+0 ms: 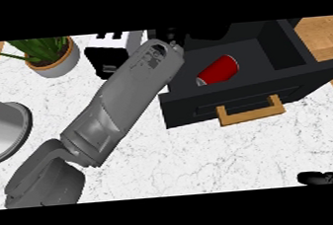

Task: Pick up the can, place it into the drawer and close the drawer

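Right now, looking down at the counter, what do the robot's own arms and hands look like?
The left forearm is a chunky grey shell of smooth moulded panels, with a seam where it meets a second grey segment lower down, and small dark fittings at the wrist end. Its hand is hidden behind the black drawer. The right hand is black, showing only as slim dark fingers at the right edge. No cables or markings show.

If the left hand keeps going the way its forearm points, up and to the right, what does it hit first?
Most likely the black drawer, about at its left wall or just inside, where the red can lies. The left hand is mostly hidden beyond the wrist and its height is unclear.
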